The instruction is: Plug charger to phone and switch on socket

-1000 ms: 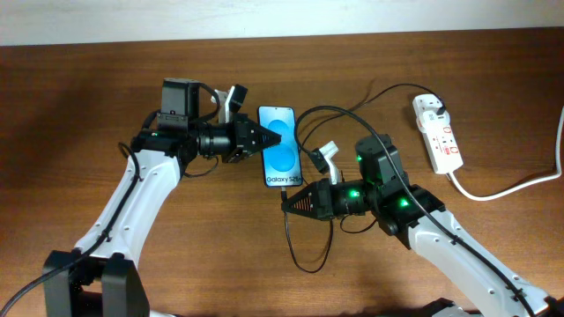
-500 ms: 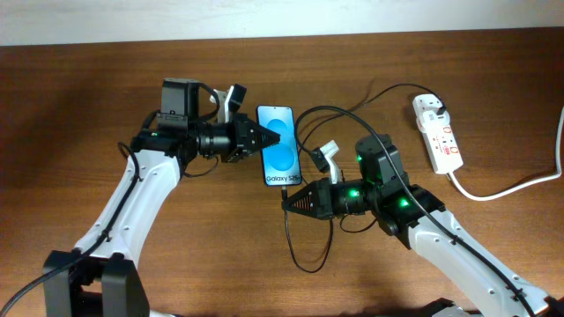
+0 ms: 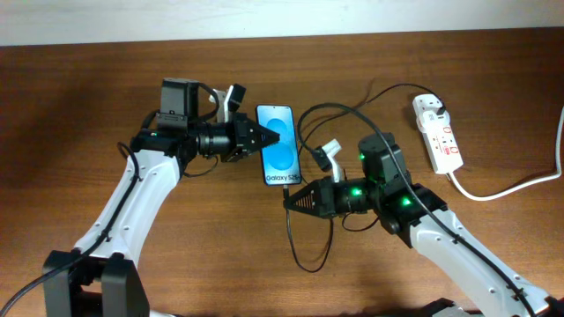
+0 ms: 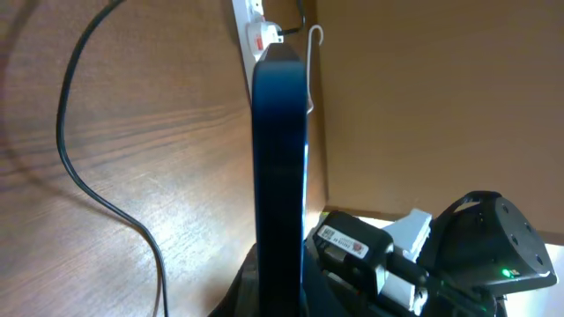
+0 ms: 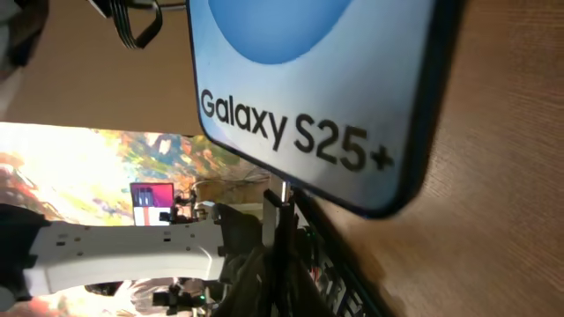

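The phone (image 3: 279, 145) is held up above the table's middle, its blue screen up and reading "Galaxy S25+". My left gripper (image 3: 269, 139) is shut on its left edge; the left wrist view shows the phone (image 4: 280, 158) edge-on between the jaws. My right gripper (image 3: 289, 199) is shut on the charger's connector (image 5: 282, 201), whose tip reaches the phone's (image 5: 317, 79) bottom edge; I cannot tell whether it is inserted. The black charger cable (image 3: 304, 255) loops below the phone, then runs back right to the socket (image 3: 438, 132), a white strip with red switches.
The socket's thick white cord (image 3: 511, 185) trails off the right edge. A loop of charger cable (image 3: 352, 110) lies between the phone and the socket. A pale wall borders the table's far edge. Both arms reach in from the near side.
My right gripper has shifted slightly at the phone's bottom edge with the connector. The phone and left gripper have barely moved.
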{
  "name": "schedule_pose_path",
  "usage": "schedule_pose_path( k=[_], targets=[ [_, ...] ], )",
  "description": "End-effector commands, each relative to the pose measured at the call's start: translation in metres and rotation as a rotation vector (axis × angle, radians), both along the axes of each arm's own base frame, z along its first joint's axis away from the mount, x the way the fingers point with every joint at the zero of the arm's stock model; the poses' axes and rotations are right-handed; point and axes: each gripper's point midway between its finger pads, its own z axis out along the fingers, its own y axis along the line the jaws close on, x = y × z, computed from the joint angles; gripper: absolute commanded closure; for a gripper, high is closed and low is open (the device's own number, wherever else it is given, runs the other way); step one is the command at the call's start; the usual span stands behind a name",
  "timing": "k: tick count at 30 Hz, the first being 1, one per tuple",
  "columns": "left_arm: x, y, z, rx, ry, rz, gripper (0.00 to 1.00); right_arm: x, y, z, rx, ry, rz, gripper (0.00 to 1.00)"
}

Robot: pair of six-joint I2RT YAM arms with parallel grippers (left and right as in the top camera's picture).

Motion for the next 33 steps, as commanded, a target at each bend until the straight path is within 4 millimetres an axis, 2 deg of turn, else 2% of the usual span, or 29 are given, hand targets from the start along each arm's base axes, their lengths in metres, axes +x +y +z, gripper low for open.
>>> schedule_pose_path(
  k=[1, 4, 8, 11, 18, 33],
  targets=[
    [-0.004, -0.002, 0.013, -0.021, -0.040, -0.025, 1.00, 0.012, -0.009, 0.001, 0.004, -0.002, -0.043, 0.96],
    [-0.004, -0.002, 0.013, -0.021, -0.041, -0.025, 1.00, 0.011, -0.009, 0.002, 0.008, 0.000, -0.037, 0.96],
    [0.010, -0.002, 0.018, -0.012, -0.105, 0.010, 1.00, -0.002, -0.007, 0.008, 0.049, 0.033, 0.025, 0.96],
    [0.013, -0.001, 0.019, -0.010, -0.114, 0.017, 1.00, -0.009, -0.001, 0.007, 0.046, 0.011, 0.057, 0.96],
    [0.009, -0.003, 0.022, -0.043, -0.046, 0.021, 1.00, 0.003, -0.001, -0.003, -0.017, -0.045, -0.003, 0.96],
    [0.009, -0.003, 0.022, -0.042, -0.047, 0.022, 1.00, 0.009, 0.001, 0.004, 0.006, -0.096, -0.006, 0.96]
  ],
)
